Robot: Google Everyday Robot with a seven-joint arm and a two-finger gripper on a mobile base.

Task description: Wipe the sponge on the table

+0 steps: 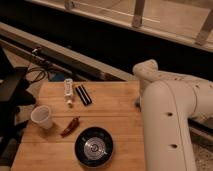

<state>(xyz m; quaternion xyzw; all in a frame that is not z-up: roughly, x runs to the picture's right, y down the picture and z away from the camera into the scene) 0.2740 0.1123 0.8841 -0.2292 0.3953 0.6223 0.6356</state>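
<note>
A wooden table [120, 117] fills the lower left of the camera view, and the robot's thick white arm [170, 125] rises along its right edge, bending at a rounded joint above the table's far right corner. The gripper is out of sight, somewhere past the part of the arm that shows, and it is closed, but I cannot tell whether it is holding anything thin. On the table's far left part lies a small white tube [68, 92], lengthwise from the far edge toward the near one. Just to its right lie two dark flat bars [83, 95] side by side, slightly angled. Nearer the left edge stands a white paper cup [42, 117], upright with its mouth open to the top. Just right of the cup lies a red chili pepper [70, 126], set on a slant. Toward the near edge sits a round black bowl [94, 146] with a pale disc in its middle, apart from the pepper. I cannot tell which of these things, if any, is the sponge. A small bluish shape [58, 79] shows just beyond the table's far edge, too blurred to name. Dark cables [36, 70] trail on the floor to the far left.
</note>
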